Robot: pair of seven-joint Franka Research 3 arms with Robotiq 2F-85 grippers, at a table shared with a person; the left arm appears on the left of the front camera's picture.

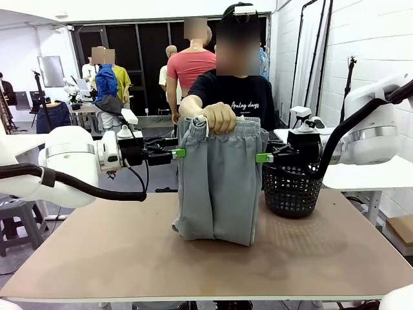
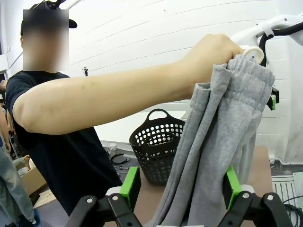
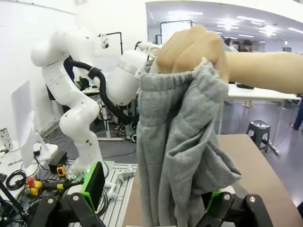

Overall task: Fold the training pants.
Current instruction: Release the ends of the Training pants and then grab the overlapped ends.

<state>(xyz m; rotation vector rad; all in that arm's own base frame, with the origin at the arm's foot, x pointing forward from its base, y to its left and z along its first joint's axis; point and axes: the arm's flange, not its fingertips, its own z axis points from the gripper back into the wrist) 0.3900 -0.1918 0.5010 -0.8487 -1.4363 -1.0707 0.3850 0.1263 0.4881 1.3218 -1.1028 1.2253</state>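
Note:
The light grey training pants [image 1: 219,177] hang bunched from a person's hand [image 1: 218,117], which grips the gathered waistband; the lower end rests on the table [image 1: 129,252]. My left gripper [image 1: 177,154] is level with the pants' left edge, open, and in the left wrist view the grey cloth [image 2: 208,156] hangs between its green pads [image 2: 130,185] without being pinched. My right gripper [image 1: 263,157] stands at the pants' right edge, also open. In the right wrist view the fabric [image 3: 180,151] hangs between that gripper's pads [image 3: 93,182].
A black mesh basket [image 1: 292,187] stands on the table just right of the pants, under the right arm. The person [image 1: 235,90] stands at the far edge. Open tabletop lies in front and to the left.

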